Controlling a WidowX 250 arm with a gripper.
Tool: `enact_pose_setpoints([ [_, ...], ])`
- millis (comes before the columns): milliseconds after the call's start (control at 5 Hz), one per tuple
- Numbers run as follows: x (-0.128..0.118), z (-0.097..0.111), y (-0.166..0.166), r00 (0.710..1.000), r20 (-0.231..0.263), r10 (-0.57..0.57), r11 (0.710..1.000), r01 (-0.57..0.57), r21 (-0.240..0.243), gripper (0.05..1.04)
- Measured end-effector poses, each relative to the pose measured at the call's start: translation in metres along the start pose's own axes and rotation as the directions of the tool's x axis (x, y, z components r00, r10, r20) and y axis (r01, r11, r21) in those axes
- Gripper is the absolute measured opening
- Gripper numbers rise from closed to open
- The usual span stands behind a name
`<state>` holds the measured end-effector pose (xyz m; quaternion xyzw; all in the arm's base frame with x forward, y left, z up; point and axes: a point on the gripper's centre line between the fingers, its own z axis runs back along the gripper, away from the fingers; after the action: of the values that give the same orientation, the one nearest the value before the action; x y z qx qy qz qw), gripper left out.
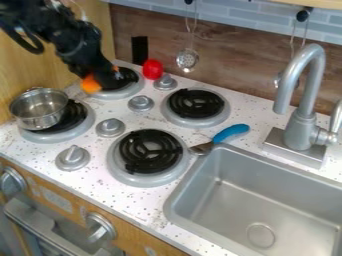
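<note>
The black gripper (104, 75) hangs over the back left burner (131, 90), low near its coil. An orange object (90, 84) is right against the gripper's left side, partly hidden by it; whether it is held cannot be told. To the right of the gripper, a red rounded object (153, 69) stands on the counter by a knob. A metal pot (39, 108) sits on the front left burner. A utensil with a blue handle (230, 132) lies between the front right burner (148, 157) and the sink.
The grey sink (264, 200) takes up the lower right, with a tall faucet (302, 105) behind it. Grey knobs (141, 103) stand between the burners. A slotted ladle (188, 60) hangs on the back wall. Another burner (196, 107) lies at the back right of the stove.
</note>
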<state>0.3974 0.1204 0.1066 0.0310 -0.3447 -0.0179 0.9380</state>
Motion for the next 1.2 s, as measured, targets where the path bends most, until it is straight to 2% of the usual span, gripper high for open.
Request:
enact_pose_setpoints([
  [200,0.002,-0.032,-0.033,0.998,-0.034,-0.058,0.995,0.056,-0.080,0.499],
  [400,0.001,-0.047,-0.047,0.995,-0.057,-0.083,0.990,0.076,-0.118,0.499],
  [600,-0.002,-0.062,-0.053,0.989,-0.072,-0.129,0.983,0.118,-0.140,0.499],
  [800,-0.008,-0.067,-0.052,0.986,-0.096,-0.136,0.983,0.123,-0.134,0.499],
  [1000,-0.011,-0.074,-0.051,0.984,-0.114,-0.134,0.983,0.117,-0.144,0.539],
  [1200,-0.012,-0.078,-0.048,0.983,-0.139,-0.117,0.986,0.099,-0.131,0.786],
])
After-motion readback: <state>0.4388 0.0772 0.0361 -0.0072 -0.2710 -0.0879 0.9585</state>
